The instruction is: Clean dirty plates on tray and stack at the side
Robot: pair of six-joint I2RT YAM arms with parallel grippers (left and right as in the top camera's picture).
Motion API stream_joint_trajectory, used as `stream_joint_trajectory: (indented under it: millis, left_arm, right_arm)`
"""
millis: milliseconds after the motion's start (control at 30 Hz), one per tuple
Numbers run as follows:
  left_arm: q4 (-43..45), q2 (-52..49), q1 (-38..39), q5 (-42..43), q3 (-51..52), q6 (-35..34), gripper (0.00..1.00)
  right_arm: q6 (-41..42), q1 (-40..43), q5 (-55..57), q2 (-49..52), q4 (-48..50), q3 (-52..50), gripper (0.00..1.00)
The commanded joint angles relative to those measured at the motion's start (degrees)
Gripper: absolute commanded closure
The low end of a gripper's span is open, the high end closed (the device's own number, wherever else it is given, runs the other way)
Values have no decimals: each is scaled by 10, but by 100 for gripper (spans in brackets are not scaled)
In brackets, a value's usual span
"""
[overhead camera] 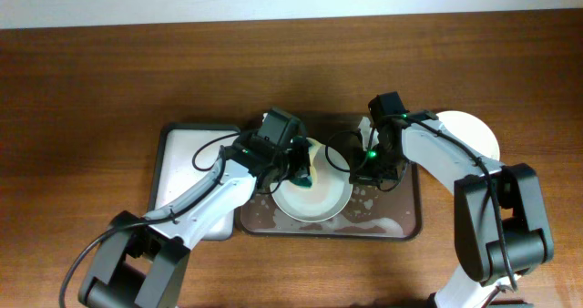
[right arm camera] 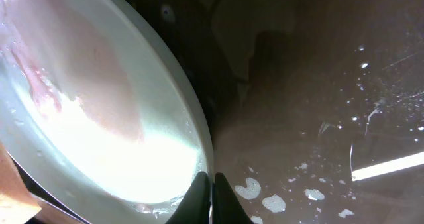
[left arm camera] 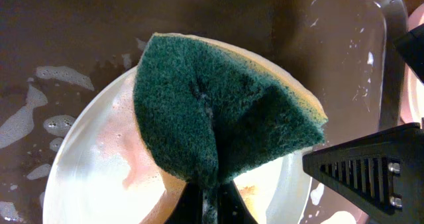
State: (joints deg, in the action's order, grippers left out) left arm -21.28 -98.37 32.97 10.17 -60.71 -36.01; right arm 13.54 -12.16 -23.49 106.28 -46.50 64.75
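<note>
1. Overhead cam: fixed, looks straight down, far; whole table (overhead camera: 91,71) in shot, tray (overhead camera: 405,226) just below centre.
2. L wrist cam: v. close over plate (left arm camera: 86,158), at its 11 o'clock.
3. R wrist cam: v. close at plate's 2 o'clock edge; all 3 views share plate.

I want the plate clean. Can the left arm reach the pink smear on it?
Probably yes. The left claw holds its sponge above the plate right beside the pink smear. Nothing lies between, and the right claw pinches the plate's rim to steady it.
</note>
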Motion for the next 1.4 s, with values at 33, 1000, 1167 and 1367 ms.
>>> stream_joint_trajectory:
  millis: [33,1000,1167,1367]
  left_arm:
    - [2,-34,28,-7,-9,7,100]
    - [-188,68,-226,-119,6,204,100]
    - [-152,28,-227,-120,27,205,100]
    - [-124,-5,-227,-122,27,205,50]
  right_arm:
    - [4,-2,1,-8,0,3,96]
    - [55,-25,43,-8,30,-31,90]
    - [56,-31,45,-8,41,-30,96]
    - [32,-7,129,-57,-37,48,96]
